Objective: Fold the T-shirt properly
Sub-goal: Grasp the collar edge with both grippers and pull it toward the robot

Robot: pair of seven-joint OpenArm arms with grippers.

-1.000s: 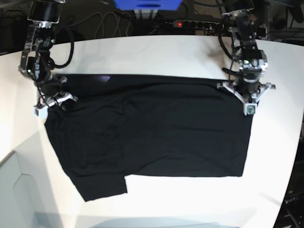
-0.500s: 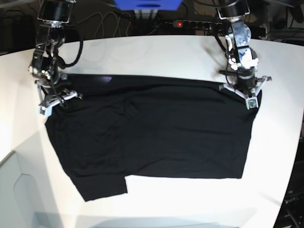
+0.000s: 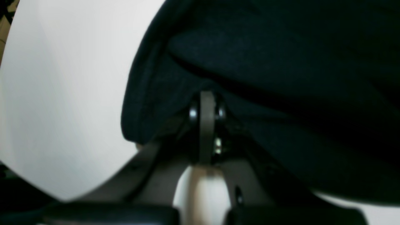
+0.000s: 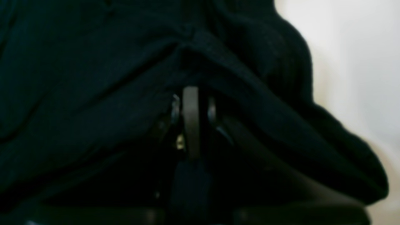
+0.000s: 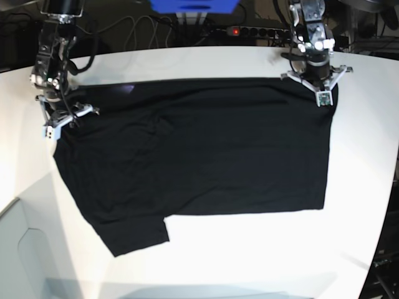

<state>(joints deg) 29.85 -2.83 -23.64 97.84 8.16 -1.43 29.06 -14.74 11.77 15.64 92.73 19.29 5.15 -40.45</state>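
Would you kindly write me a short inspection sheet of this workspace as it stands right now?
Surface: white table with a curved far edge, bare around the cloth.
Job's things: large plain black short-sleeved T-shirt spread nearly flat, one sleeve sticking out at the near edge, both far corners lifted by the arms.
Clutter: nothing seen on the table.
Grippers: left pincer shut on the T-shirt's far corner; right pincer shut on the opposite far corner, fabric bunched around both in the wrist views.
Cables: black cables behind the table, running to a power strip with a red light.
Surroundings: blue box at the far side; dark background otherwise.
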